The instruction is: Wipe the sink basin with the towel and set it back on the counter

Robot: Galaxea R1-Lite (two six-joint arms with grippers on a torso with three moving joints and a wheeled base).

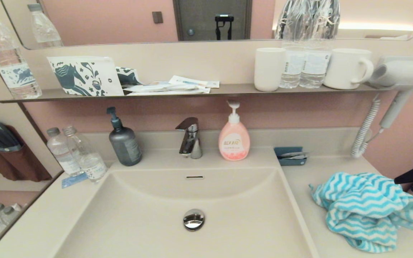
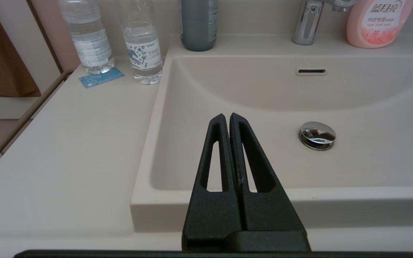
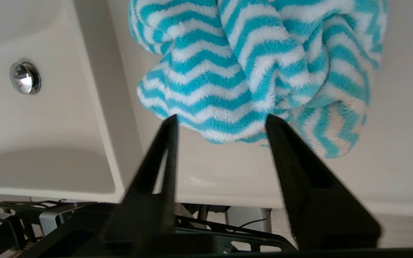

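The towel [image 1: 368, 211] lies bunched in a loose heap on the counter [image 1: 307, 186] to the right of the sink basin [image 1: 149, 222], with one edge near the basin's right rim. In the right wrist view the right gripper [image 3: 221, 120] hangs over the near edge of the counter with its fingers spread wide, the tips just at the near side of the towel [image 3: 249, 68]; whether they touch the cloth is hard to judge from this angle. In the head view only a dark part of that arm shows at the far right edge.

The left gripper [image 2: 227, 116] has its fingers pressed together and holds nothing. It sits at the near edge of the basin [image 2: 264, 107], left of the drain plug [image 2: 317, 134].

The basin holds nothing but the drain plug [image 1: 193, 219]. Behind it stand a tap [image 1: 189, 138], a grey pump bottle [image 1: 124, 139] and a pink soap bottle [image 1: 233, 138]. Two water bottles [image 1: 75, 154] stand on the counter's far left.
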